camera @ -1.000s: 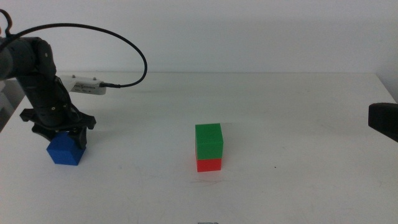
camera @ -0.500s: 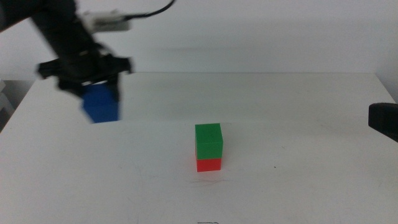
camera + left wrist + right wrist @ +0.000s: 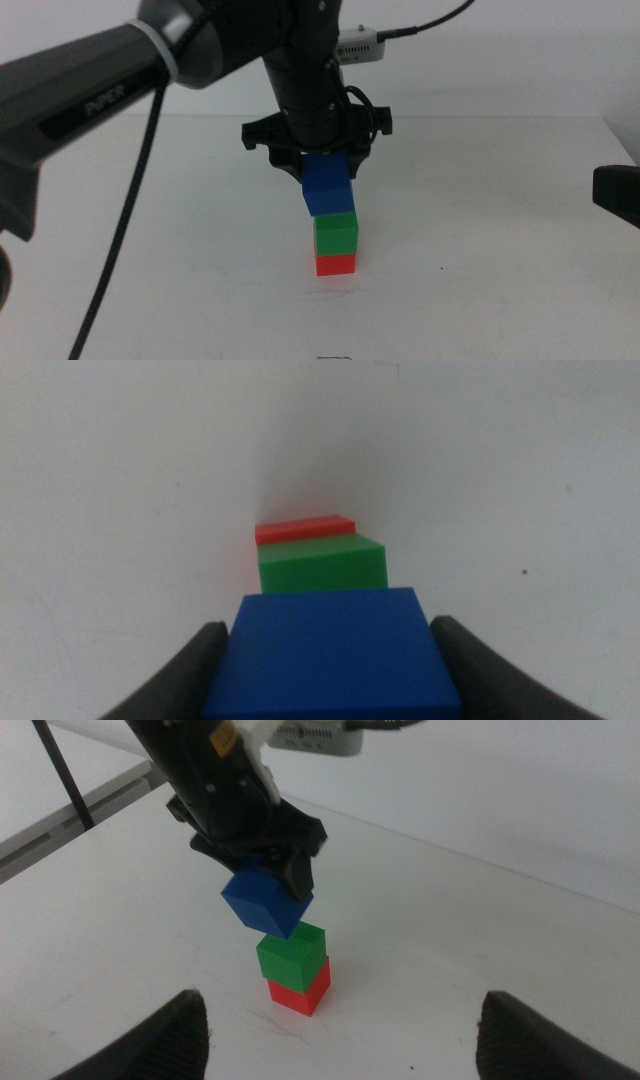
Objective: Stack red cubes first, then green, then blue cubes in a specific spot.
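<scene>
1. Middle view: my left gripper is clamped on the blue cube, which sits just above the green cube, itself resting on the red cube. I judge the blue one slightly off-centre toward the arm's side; letting go like this could tip it off, or a hard descent could shove the green cube sideways.
2. Left wrist view: plain matte blue face between my jaws, with green and red beyond it.
3. Right wrist view: the blue cube looks rotated against the green cube. My right gripper waits well clear of the green cube, jaws apart.
</scene>
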Controlling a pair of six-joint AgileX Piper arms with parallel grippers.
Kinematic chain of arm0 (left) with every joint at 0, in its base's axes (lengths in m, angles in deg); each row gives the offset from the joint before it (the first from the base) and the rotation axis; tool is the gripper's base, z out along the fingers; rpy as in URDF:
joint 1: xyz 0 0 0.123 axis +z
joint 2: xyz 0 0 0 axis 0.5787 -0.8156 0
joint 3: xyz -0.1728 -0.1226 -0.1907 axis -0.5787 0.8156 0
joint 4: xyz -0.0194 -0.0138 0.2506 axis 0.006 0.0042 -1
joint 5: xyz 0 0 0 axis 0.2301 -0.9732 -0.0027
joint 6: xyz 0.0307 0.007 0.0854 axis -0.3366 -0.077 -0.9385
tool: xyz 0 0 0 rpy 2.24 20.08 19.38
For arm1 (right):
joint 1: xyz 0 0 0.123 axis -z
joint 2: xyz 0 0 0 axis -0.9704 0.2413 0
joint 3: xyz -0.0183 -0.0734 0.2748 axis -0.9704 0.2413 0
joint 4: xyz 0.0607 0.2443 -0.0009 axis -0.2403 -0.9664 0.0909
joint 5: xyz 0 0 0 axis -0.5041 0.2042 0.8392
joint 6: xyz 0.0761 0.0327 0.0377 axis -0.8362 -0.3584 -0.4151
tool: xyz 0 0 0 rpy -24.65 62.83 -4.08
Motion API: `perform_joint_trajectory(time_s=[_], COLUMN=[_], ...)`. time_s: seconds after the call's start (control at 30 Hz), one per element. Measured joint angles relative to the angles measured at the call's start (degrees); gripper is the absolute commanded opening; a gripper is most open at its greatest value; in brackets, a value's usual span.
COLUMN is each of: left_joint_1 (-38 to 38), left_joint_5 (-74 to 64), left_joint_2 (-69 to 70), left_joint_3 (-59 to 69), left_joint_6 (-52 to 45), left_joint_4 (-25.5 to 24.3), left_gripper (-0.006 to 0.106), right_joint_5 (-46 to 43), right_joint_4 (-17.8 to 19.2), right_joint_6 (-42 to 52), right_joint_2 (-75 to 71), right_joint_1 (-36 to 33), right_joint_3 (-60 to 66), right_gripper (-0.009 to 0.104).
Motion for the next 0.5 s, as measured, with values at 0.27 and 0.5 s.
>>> perform_joint_trajectory(time_s=[0.27,0.5], left_joint_1=[-0.3,-0.3], left_joint_5=[-0.1,-0.1], left_joint_2=[-1.5,-2.3], left_joint_3=[-0.4,-0.4], left_joint_6=[0.5,0.6], left_joint_4=[-0.6,0.1], left_gripper=[-0.001,-0.001], right_joint_5=[0.0,0.0], right_joint_4=[0.0,-0.1], right_joint_6=[0.0,0.0], right_joint_2=[0.0,0.0], right_joint_1=[0.0,0.0], right_joint_3=[0.0,0.0], right_gripper=[0.088,0.088])
